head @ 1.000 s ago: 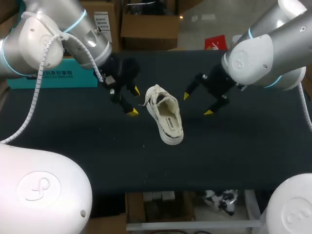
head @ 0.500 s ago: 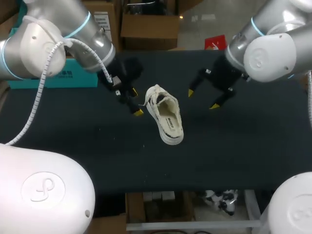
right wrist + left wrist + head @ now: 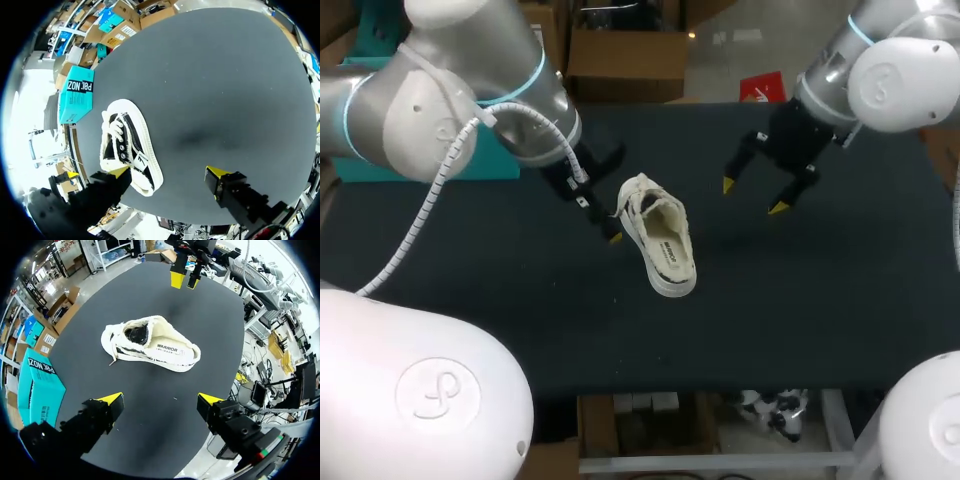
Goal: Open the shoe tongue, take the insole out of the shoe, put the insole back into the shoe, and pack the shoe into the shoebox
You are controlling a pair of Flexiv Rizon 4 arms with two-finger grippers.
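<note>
A white low-top shoe (image 3: 660, 238) with dark trim lies on the black table (image 3: 800, 300), its opening facing up and the printed insole (image 3: 167, 348) inside it. My left gripper (image 3: 604, 206) hangs open just left of the shoe's laced end; in its wrist view the shoe (image 3: 150, 342) lies ahead of the open gripper (image 3: 161, 402). My right gripper (image 3: 753, 197) is open, up and to the right of the shoe and apart from it. From the right wrist, the shoe (image 3: 127, 145) sits beside one finger of that gripper (image 3: 167, 174). The teal shoebox (image 3: 520, 165) stands at the table's far left, mostly behind my left arm.
The shoebox (image 3: 37, 385) is closed and lies to the side of my left gripper, also visible as the teal shoebox (image 3: 80, 92) beyond the shoe. My right gripper (image 3: 182, 277) shows past the shoe in the left wrist view. Bare black tabletop surrounds the shoe.
My left gripper has moved right, closer to the shoe's laced end. My right gripper has drifted away toward the far right. The shoe has not moved.
</note>
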